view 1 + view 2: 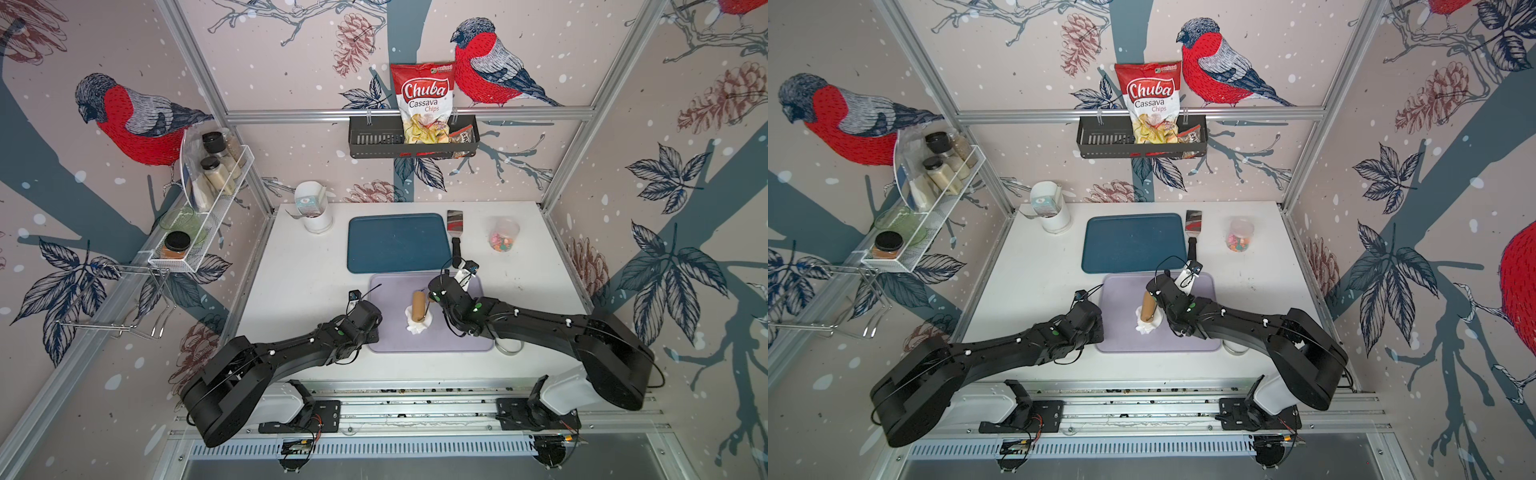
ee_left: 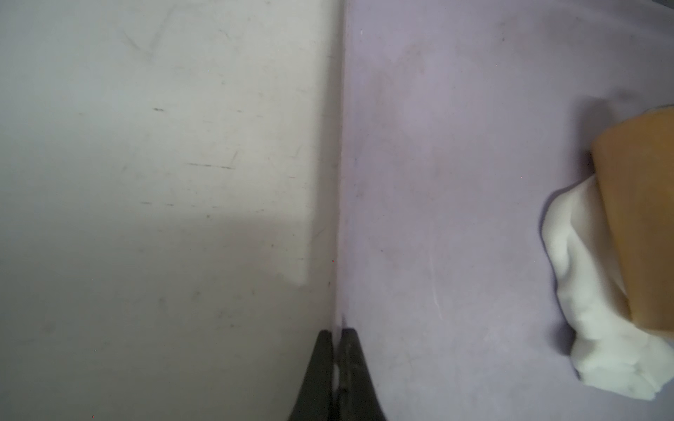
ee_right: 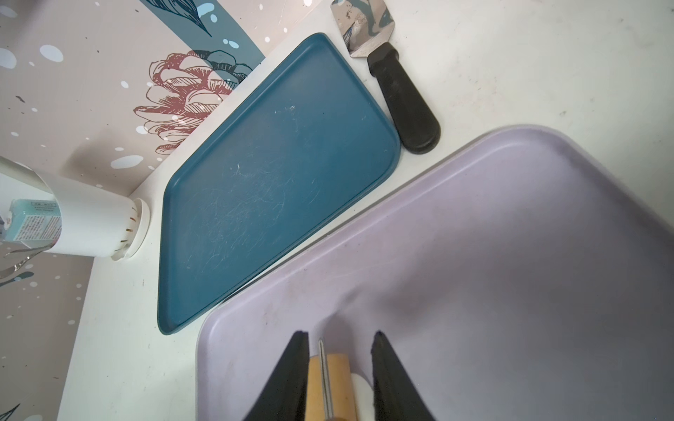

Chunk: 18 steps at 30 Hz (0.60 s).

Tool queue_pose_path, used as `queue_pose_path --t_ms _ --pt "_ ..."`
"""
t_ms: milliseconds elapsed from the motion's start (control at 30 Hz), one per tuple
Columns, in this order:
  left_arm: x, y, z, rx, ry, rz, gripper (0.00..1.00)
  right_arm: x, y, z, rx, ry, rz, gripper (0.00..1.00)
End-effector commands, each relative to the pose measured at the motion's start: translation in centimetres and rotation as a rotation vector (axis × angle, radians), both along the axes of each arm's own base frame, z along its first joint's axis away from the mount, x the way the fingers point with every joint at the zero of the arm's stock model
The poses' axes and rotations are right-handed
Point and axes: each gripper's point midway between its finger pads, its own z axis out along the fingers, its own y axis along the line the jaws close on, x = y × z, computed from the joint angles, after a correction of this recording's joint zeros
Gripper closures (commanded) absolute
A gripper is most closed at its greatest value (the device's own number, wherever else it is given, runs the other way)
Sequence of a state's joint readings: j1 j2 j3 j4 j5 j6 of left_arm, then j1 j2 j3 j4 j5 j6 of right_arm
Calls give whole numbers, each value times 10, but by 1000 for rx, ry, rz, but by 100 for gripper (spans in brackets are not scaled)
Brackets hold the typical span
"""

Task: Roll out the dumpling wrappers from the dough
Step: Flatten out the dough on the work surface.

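Black left tool (image 2: 337,332) sits pressed together at the lilac tray (image 2: 456,182) edge; right tool (image 3: 339,333) straddles the roller (image 3: 337,382), grip unclear. Dough (image 1: 417,327) lies under the roller, mid-frame on that tray.

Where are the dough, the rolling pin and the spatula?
dough (image 1: 417,329): in a top view, on its white near lobe.
rolling pin (image 1: 419,306): in a top view, middle of the wooden barrel.
spatula (image 3: 403,104): right wrist view, on its black handle.
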State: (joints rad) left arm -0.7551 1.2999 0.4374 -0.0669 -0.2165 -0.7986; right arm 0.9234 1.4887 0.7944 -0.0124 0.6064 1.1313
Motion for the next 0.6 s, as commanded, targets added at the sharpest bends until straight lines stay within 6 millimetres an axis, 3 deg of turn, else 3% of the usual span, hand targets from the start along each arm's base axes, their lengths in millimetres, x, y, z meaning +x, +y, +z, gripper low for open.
queue_pose_path --t_ms 0,67,167,300,367,467,567 --pt "-17 21 -17 86 74 22 100 -25 -30 -25 -337 113 85 100" --pt "-16 20 -17 87 74 16 100 -25 -22 -23 -328 107 119 100" --pt "-16 21 -19 104 81 13 100 -32 -7 -37 -292 121 194 100" --pt "-14 17 -17 96 74 -2 100 -42 32 -47 -235 125 290 100" --pt "-14 20 -16 98 69 8 100 -35 27 -47 -202 133 265 100" --pt "-14 22 -16 92 58 17 100 -17 28 -17 -85 91 274 100" --pt "-14 19 -13 70 42 2 100 -6 32 44 -67 -28 278 100"
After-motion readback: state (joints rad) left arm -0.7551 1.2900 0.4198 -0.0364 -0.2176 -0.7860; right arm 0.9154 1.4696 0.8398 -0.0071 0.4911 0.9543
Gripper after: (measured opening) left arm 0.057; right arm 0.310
